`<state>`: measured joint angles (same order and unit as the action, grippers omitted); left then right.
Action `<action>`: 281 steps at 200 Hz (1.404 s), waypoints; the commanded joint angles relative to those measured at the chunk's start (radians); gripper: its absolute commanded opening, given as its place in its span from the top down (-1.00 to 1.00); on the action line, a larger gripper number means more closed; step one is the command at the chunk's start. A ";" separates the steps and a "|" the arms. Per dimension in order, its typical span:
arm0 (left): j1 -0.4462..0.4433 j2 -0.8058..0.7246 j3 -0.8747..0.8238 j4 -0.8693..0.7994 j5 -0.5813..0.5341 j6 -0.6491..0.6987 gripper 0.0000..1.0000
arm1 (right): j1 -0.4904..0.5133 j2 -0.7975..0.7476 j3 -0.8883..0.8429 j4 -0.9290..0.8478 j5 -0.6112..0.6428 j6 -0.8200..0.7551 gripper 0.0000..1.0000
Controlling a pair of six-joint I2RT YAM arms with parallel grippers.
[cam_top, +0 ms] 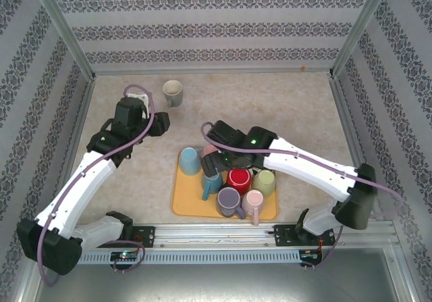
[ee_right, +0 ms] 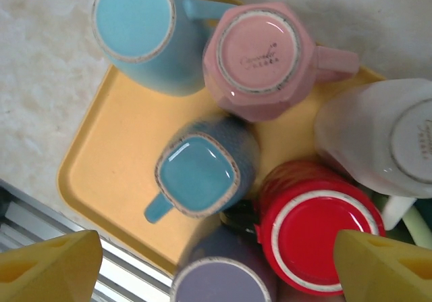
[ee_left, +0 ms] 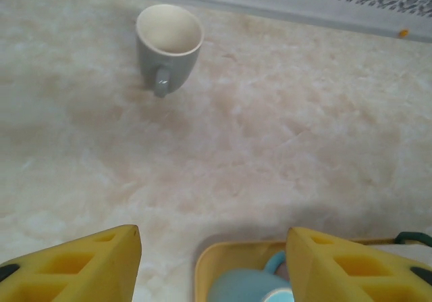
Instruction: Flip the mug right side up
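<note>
1. One orange-yellow plastic tray (cam_top: 185, 204).
2. Nine ceramic mugs: one grey mug (cam_top: 173, 92), one light blue mug (cam_top: 190, 160), one teal mug (ee_right: 197, 175), one red mug (cam_top: 238, 178), one purple mug (cam_top: 228, 198), one pale green mug (cam_top: 264, 180), one white mug (ee_right: 378, 140), and two pink ones, an eight-sided pink mug (ee_right: 260, 59) and a round pink mug (cam_top: 254, 199).
3. Two yellow-fingered hands: one left hand (ee_left: 212, 229), one right hand (ee_right: 216, 238).

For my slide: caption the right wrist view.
Right gripper, open, hovers above upside-down mugs crowded on a yellow tray.
</note>
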<state>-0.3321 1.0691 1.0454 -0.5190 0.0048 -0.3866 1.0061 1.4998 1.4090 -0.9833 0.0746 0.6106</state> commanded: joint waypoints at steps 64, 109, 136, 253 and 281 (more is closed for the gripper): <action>-0.021 -0.232 -0.122 -0.011 -0.318 -0.037 -0.25 | 0.064 0.451 0.523 -0.155 0.022 -0.238 -0.78; -0.054 -0.282 -0.127 -0.014 -0.403 -0.009 -0.27 | 0.068 0.556 0.567 -0.143 0.100 -0.682 -0.94; -0.061 -0.284 -0.130 -0.009 -0.401 -0.005 -0.28 | 0.065 0.553 0.533 -0.080 0.088 -0.883 -0.95; -0.076 -0.265 -0.129 0.023 -0.299 0.041 -0.28 | -0.043 0.751 0.647 -0.158 0.058 -1.100 -0.87; -0.075 -0.267 -0.130 0.027 -0.306 0.046 -0.28 | -0.046 0.786 0.680 -0.166 0.008 -1.092 -0.84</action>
<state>-0.3935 0.8078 0.9257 -0.5240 -0.3065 -0.3672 0.9596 2.2478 2.0411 -1.1336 0.1143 -0.4686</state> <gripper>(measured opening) 0.639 0.927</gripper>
